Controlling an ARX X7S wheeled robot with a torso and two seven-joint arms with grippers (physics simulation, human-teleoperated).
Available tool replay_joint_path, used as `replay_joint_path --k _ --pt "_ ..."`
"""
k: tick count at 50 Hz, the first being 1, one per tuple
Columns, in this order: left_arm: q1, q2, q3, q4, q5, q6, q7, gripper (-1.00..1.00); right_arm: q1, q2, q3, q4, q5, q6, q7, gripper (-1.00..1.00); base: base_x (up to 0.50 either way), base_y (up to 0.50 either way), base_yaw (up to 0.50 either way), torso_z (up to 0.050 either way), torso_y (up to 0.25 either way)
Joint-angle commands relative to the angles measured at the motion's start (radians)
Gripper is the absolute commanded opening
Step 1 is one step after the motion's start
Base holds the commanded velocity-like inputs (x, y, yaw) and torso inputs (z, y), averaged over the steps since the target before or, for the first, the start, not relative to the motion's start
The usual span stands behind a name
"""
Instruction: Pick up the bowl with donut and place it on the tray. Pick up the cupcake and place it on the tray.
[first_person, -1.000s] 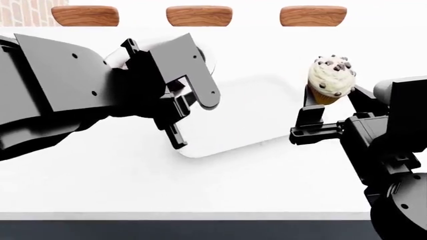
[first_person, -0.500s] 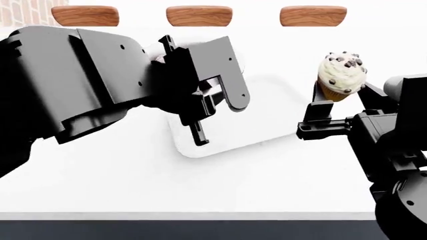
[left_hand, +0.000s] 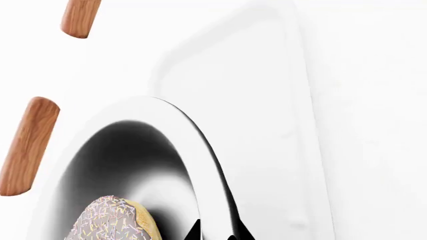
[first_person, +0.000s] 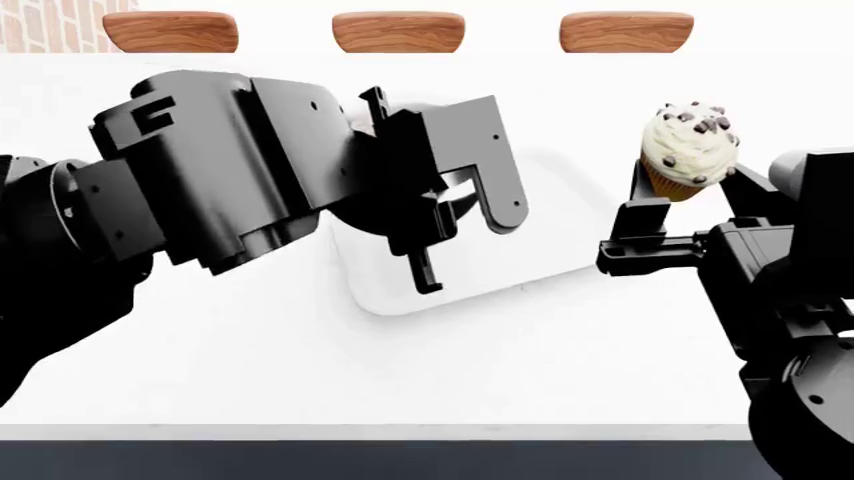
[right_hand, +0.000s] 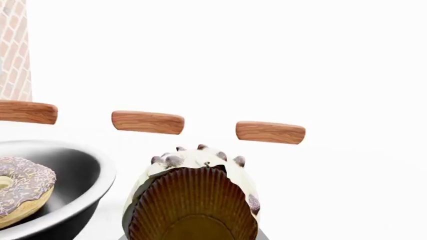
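Both loads held aloft at the tray

Our left gripper (first_person: 447, 225), clamped on the bowl (left_hand: 133, 165) with its donut (left_hand: 117, 220), hangs above the tray (first_person: 534, 250) for release; our right gripper (first_person: 674, 215), closed, holds the cupcake (first_person: 689, 150) clear alongside.

Along the top edge of your head view you see three brown wooden slabs with rounded ends in an evenly spaced row: one at upper left (first_person: 170, 31), one at top centre (first_person: 398, 31), one at upper right (first_person: 626, 31). They lie well apart from each other at the back of the white tabletop (first_person: 267, 370). A strip of brick wall (first_person: 47, 30) shows in the top left corner.
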Motion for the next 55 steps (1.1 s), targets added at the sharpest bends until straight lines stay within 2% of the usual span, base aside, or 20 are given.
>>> replay_joint_path --k 1,55 --pt "0.004 0.053 0.029 -0.101 0.078 0.059 0.021 -1.00 -0.001 -0.002 -0.003 0.005 -0.028 -0.004 -0.013 -1.00 0.00 0.00 0.00 0.000 0.000" --pt "0.083 0.103 0.073 -0.185 0.109 0.136 0.057 -1.00 -0.016 0.003 -0.027 0.019 -0.058 -0.026 -0.028 -1.00 0.00 0.00 0.00 0.000 0.001"
